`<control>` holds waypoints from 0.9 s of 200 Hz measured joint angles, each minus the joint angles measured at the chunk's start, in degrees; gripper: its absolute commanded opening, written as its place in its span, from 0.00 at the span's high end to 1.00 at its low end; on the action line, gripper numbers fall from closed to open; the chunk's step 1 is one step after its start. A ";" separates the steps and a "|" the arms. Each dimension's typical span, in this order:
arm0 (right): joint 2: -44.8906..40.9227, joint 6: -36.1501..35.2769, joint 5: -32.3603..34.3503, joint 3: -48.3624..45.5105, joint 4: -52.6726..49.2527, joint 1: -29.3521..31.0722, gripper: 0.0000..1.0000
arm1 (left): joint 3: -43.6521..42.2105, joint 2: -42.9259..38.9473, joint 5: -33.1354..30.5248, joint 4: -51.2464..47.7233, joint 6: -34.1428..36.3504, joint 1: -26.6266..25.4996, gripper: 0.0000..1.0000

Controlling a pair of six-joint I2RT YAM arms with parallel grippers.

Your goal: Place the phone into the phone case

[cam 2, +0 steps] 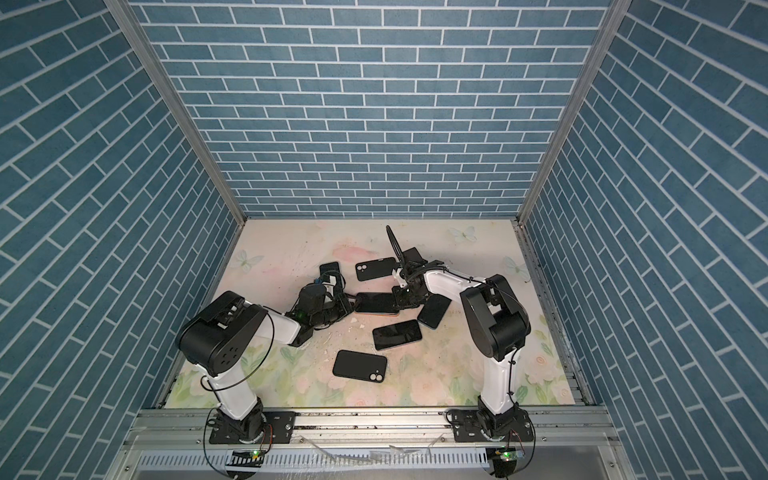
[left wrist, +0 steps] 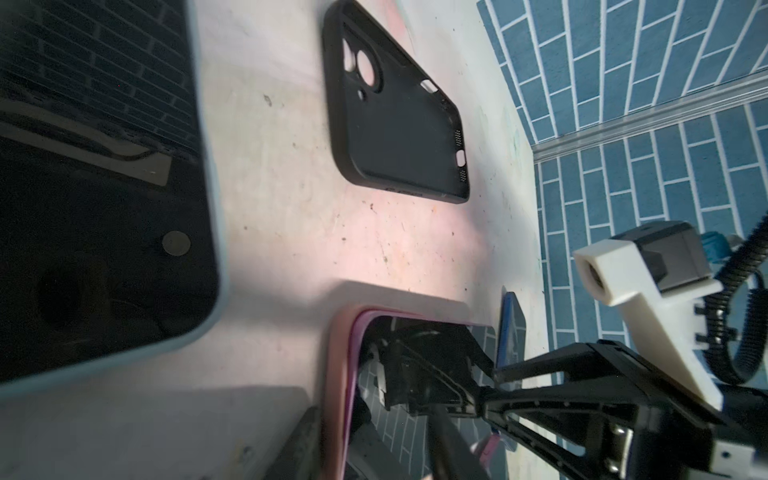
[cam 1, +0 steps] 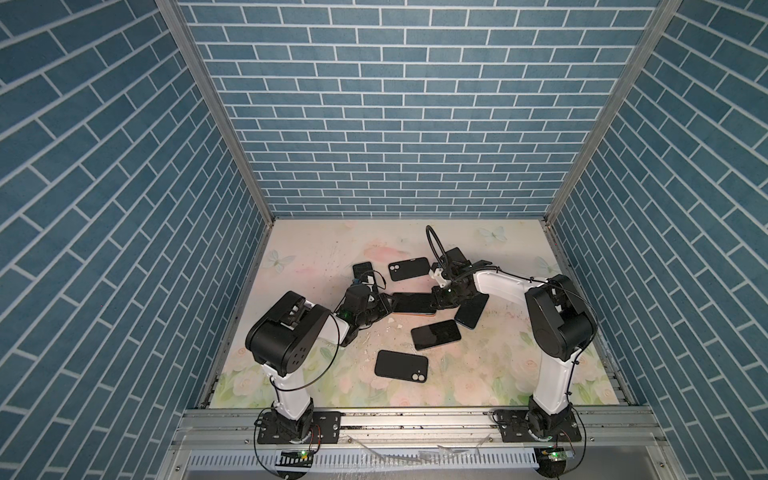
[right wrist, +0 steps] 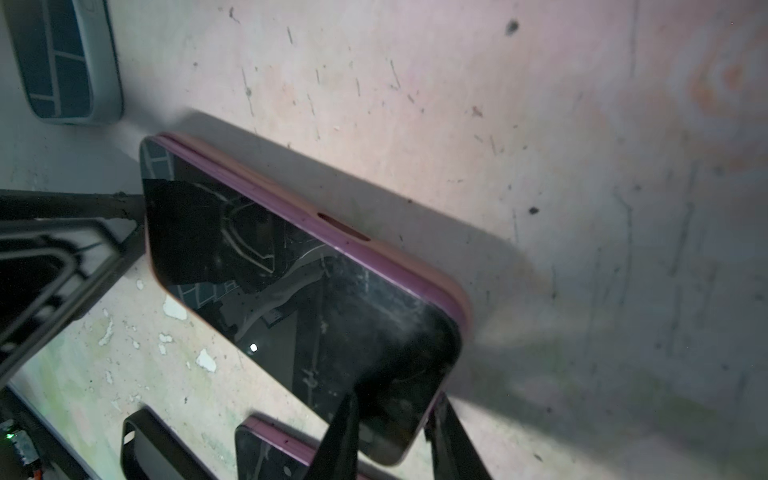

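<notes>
Arms point(cam 1: 498, 282) bend inward. Right gripper point(cam 1: 440, 300) is part open at the phone's 3 o'clock end. Left gripper point(cam 1: 385, 302) sits at the 9 o'clock end, jaws part open.

phone point(right wrist: 291, 291) on case point(left wrist: 334, 395), second phone point(cam 1: 436, 334) before (near)

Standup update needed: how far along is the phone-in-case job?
Not done yet: a phone sits in a pink case, its side still above the rim; not fully seated. In hand: right gripper is part open at one end, left gripper at the other end, part open, grip unclear. Elsewhere: an empty black case lies open and a second black case lies face down, with other phones loose on the table.
</notes>
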 measured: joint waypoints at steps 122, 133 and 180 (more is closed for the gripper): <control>-2.43 3.93 -3.50 -4.07 3.08 -2.43 0.52 | -0.24 -7.06 -2.34 -8.87 2.78 -1.01 0.74; -2.67 4.76 -5.01 -4.31 3.87 -3.74 0.49 | -0.15 -8.31 -2.45 -10.14 3.58 -1.01 0.74; -2.67 6.38 -9.88 -4.33 6.69 -5.97 0.47 | 0.22 -9.14 -2.82 -14.47 5.95 -1.01 0.70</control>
